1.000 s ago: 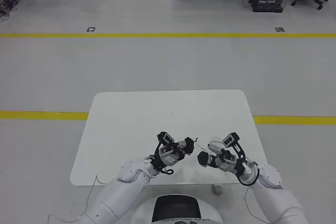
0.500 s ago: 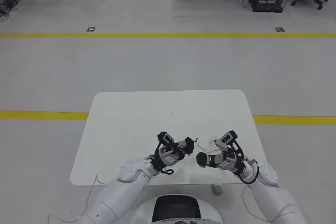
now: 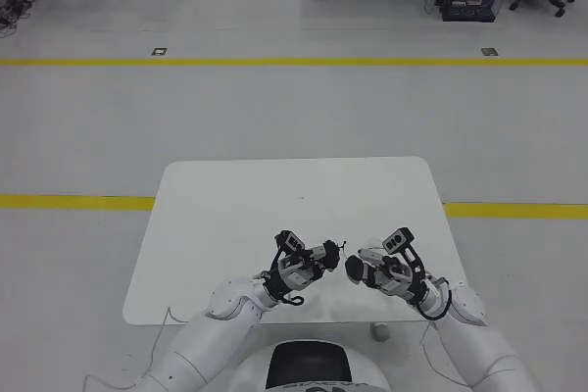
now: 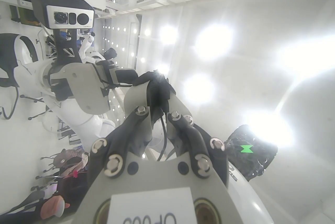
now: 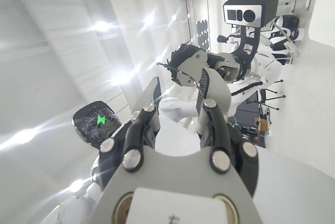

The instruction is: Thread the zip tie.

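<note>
Top view, over the near desk (image 3: 274, 196) edge: holding the zip tie (image 5: 180, 71) in the narrow left claw (image 3: 330, 252), just beside the wide right claw (image 3: 354, 267). Seemingly not threaded yet; remaining to pass tip through head.

The right gripper (image 5: 183, 83) has its fingers spread apart, with a thin black zip tie (image 5: 192, 80) curving against one ribbed pad. The tie runs to the left gripper (image 5: 176, 65) farther off, tip poking past it.
</note>
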You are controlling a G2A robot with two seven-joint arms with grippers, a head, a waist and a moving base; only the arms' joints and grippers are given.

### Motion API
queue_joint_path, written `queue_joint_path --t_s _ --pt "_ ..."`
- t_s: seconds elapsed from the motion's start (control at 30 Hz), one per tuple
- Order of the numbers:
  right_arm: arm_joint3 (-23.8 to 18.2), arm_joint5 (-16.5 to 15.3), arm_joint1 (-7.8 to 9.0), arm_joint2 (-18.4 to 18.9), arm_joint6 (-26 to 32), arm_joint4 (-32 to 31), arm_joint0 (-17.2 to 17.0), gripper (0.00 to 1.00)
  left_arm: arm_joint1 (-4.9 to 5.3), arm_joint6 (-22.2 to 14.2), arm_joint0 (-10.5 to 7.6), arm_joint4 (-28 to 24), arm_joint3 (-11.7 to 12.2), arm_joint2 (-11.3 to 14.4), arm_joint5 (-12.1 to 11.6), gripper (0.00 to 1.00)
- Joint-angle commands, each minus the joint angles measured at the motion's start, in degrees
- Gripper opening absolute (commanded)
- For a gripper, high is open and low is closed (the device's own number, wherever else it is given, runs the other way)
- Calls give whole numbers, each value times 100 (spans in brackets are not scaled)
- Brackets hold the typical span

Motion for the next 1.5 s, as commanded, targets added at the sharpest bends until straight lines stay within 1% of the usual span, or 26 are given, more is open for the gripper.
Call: queue_joint_path --t_s 0.0,0.3,0.47,0.6,0.77,0.83,1.13,1.23,1.33,1.47 --pt "-5 -6 0 -8 -32 -14 1 28 0 0 0 0 0 0 0 0" --pt "41 48 -2 -34 -185 -31 0 23 0 0 0 0 0 0 0 0" --pt "70 75 -8 -57 -221 20 17 16 0 0 0 0 0 0 0 0" --pt "60 35 -9 -61 -161 46 20 17 0 0 0 0 0 0 0 0" --pt "62 3 -7 -48 -126 82 15 15 0 0 0 0 0 0 0 0" --pt "65 -2 -6 -47 -114 81 16 16 0 0 0 0 0 0 0 0" --pt "66 -26 -2 -49 -71 55 22 14 0 0 0 0 0 0 0 0" --pt "65 -36 2 -51 -47 28 21 10 0 0 0 0 0 0 0 0" --pt "64 -45 4 -53 -41 -1 25 2 0 0 0 0 0 0 0 0" --pt "56 -61 6 -60 -39 -21 18 0 0 0 0 0 0 0 0 0"
